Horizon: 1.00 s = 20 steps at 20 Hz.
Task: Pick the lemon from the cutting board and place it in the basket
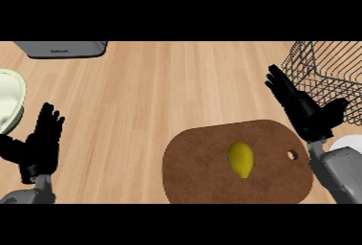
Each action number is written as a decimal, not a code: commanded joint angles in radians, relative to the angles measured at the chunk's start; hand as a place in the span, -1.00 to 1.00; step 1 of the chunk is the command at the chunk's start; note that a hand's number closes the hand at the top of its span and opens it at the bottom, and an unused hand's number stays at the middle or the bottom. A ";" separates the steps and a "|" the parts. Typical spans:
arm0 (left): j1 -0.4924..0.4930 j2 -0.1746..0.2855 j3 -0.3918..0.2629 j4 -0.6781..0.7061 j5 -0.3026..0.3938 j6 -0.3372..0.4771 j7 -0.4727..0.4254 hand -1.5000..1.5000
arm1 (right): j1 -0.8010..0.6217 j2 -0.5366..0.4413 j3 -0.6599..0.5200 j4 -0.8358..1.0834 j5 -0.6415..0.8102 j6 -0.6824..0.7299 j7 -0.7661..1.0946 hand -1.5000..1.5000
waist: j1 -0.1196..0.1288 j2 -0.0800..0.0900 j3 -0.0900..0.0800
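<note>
The lemon (241,159) lies on the brown round cutting board (201,167) at 4 o'clock in the head view, a little toward the 3 o'clock side of the board's middle, its long axis running 12 to 6. The right hand (304,107) is at 3 o'clock, past the board's 1 o'clock rim and beside the wire basket (332,62) at 2 o'clock, fingers straight and spread, grasping nothing. The left hand (39,143) rests at 8 o'clock, fingers released and pointing up. A pale plate (8,98) sits at 9 o'clock, a grey appliance (60,49) at 11 o'clock
</note>
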 commanded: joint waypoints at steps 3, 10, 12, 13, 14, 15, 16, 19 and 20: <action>-0.041 0.087 -0.042 0.002 -0.047 -0.090 0.037 0.00 | -0.082 0.004 -0.164 0.033 -0.119 0.141 -0.146 1.00 | 0.032 0.007 -0.007; -0.132 0.136 -0.100 0.014 -0.051 -0.173 0.143 0.00 | -0.125 -0.051 0.108 -0.165 0.304 0.185 -0.387 -1.00 | 0.016 -0.002 -0.009; -0.133 0.157 -0.091 -0.004 -0.035 -0.200 0.173 0.00 | -0.093 0.074 0.179 -0.228 0.389 0.020 -0.353 -1.00 | 0.020 -0.004 -0.009; -0.149 0.150 -0.087 0.030 -0.027 -0.219 0.155 0.00 | -0.100 0.163 0.214 -0.214 0.437 -0.083 -0.310 -1.00 | 0.022 0.000 -0.010; -0.067 0.136 -0.098 -0.002 -0.056 -0.202 0.091 0.00 | -0.060 0.184 0.240 -0.255 0.476 -0.141 -0.265 -1.00 | 0.025 -0.004 -0.010; -0.144 0.147 -0.079 0.044 -0.041 -0.210 0.139 0.00 | -0.023 0.170 0.270 -0.317 0.529 -0.169 -0.246 -1.00 | 0.004 -0.004 -0.010; -0.167 0.159 -0.067 0.044 -0.031 -0.222 0.165 0.00 | -0.058 0.198 0.287 -0.352 0.551 -0.196 -0.119 -1.00 | 0.009 -0.004 -0.011; -0.119 0.156 -0.071 -0.018 -0.028 -0.222 0.175 0.00 | -0.173 0.168 0.272 -0.469 0.559 -0.141 0.231 -1.00 | 0.016 -0.010 -0.011; -0.174 0.162 -0.050 0.065 -0.016 -0.255 0.155 0.00 | -0.238 0.161 0.239 -0.426 0.552 -0.103 0.294 -1.00 | 0.013 -0.003 -0.012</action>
